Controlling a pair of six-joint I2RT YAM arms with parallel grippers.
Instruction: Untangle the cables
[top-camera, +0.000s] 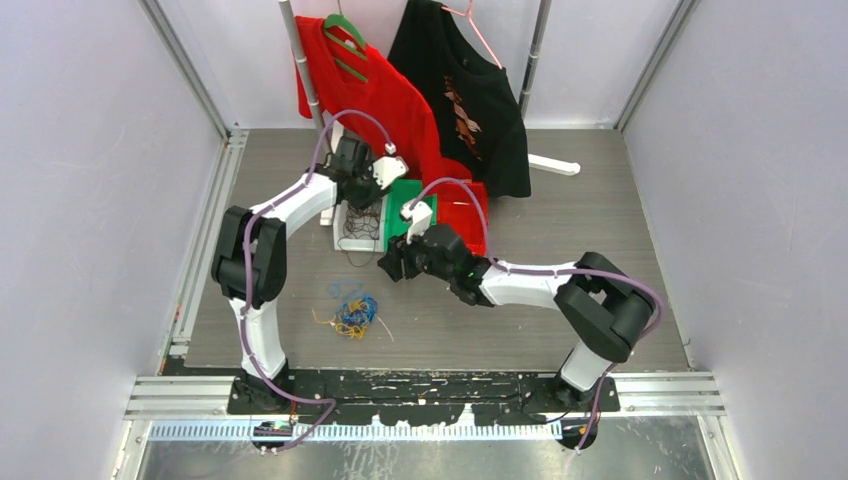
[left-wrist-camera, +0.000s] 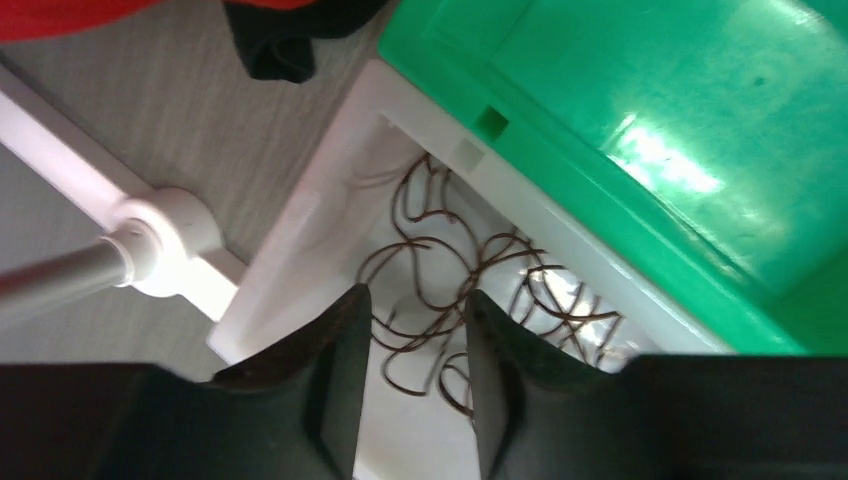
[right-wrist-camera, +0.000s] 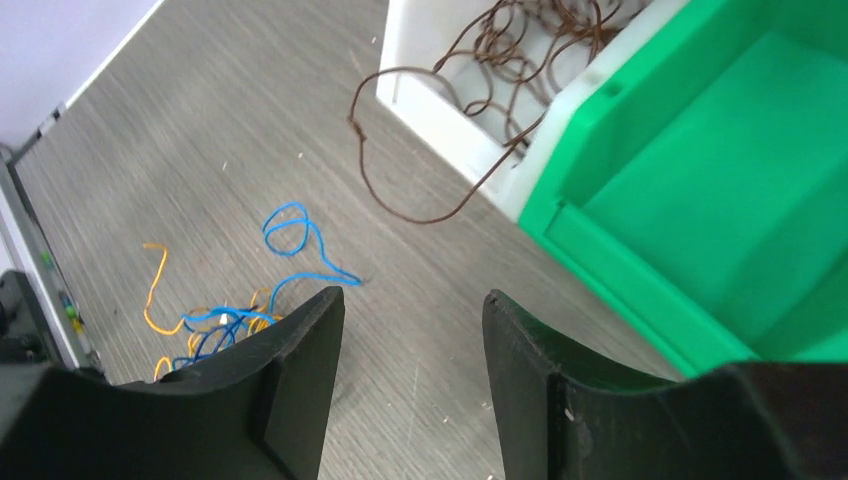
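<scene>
black fingers of the left gripper (left-wrist-camera: 413, 310) sit a little apart over the white bin (left-wrist-camera: 300, 240), holding nothing; a brown wire (left-wrist-camera: 455, 285) lies inside. right gripper (right-wrist-camera: 412, 305) is open and empty too. blue and yellow cables (right-wrist-camera: 215, 318) lie knotted on the table (right-wrist-camera: 200, 120). they look light, soft and floppy, so i would pinch one loose end.
</scene>
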